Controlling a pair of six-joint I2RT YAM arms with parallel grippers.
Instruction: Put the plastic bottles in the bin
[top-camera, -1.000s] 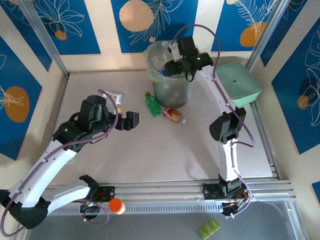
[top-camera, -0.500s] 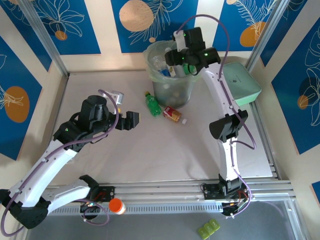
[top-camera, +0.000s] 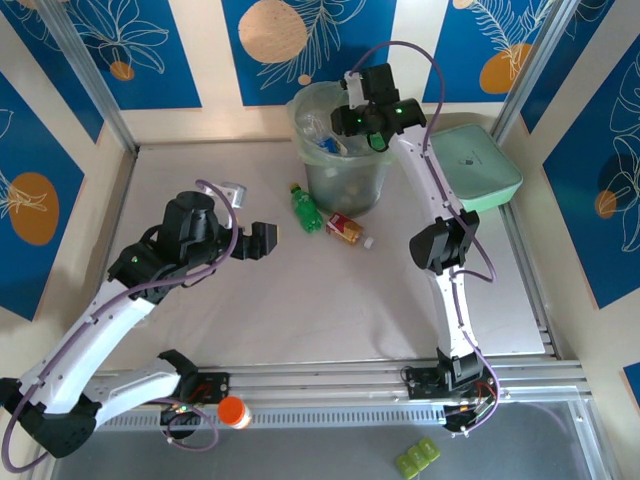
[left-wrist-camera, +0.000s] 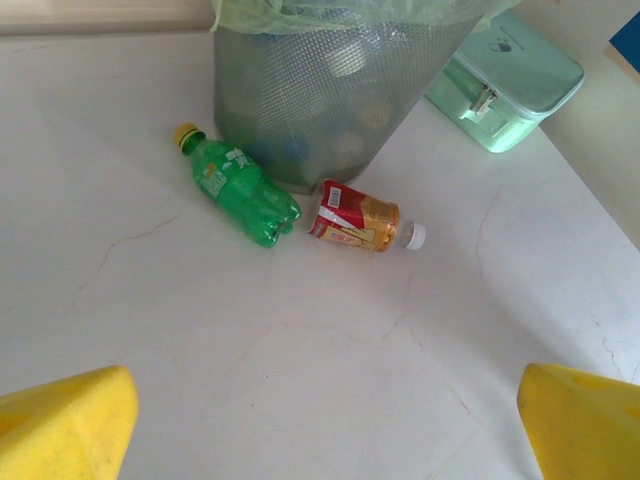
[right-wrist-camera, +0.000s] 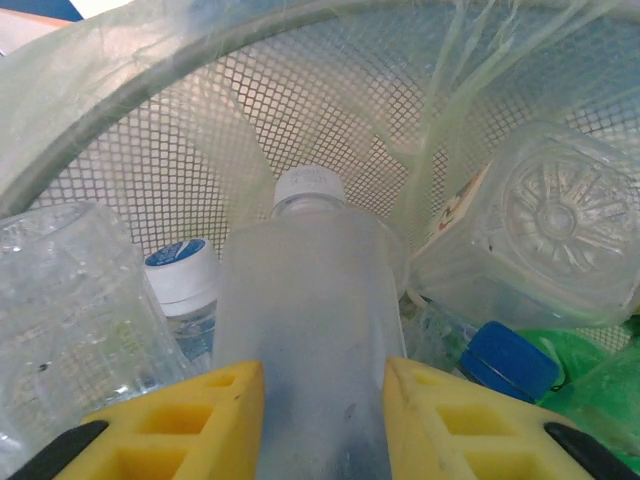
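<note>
**Right arm empty over the bin; two bottles left on the table**

The white table (top-camera: 300, 300) carried everything. At its far side stood the tall round translucent grey-green bin (top-camera: 348, 190), lined with a thin clear plastic bag. The flat mint-green rounded-square box (top-camera: 482, 165) lay just to the bin's right.

The left gripper (top-camera: 266, 241) hung over the middle-left of the table, well apart from the bin. Its jaws stood wide apart with nothing between them.

The right gripper (top-camera: 349, 121) was over the bin's mouth. In its wrist view the yellow fingers (right-wrist-camera: 200, 415) stood above a frosted clear bottle with a white cap (right-wrist-camera: 310, 300), but the jaws were part open and not holding that bottle inside the rim.

Around it in the bin lay more clear bottles, among them a crumpled one (right-wrist-camera: 60, 300) and one with a blue cap (right-wrist-camera: 512, 360).

On the table at the bin's foot lay a green bottle with a yellow cap (left-wrist-camera: 240, 187). Just beside its base lay a smaller red-labelled bottle with a white cap (left-wrist-camera: 355, 222), also on its side.
</note>
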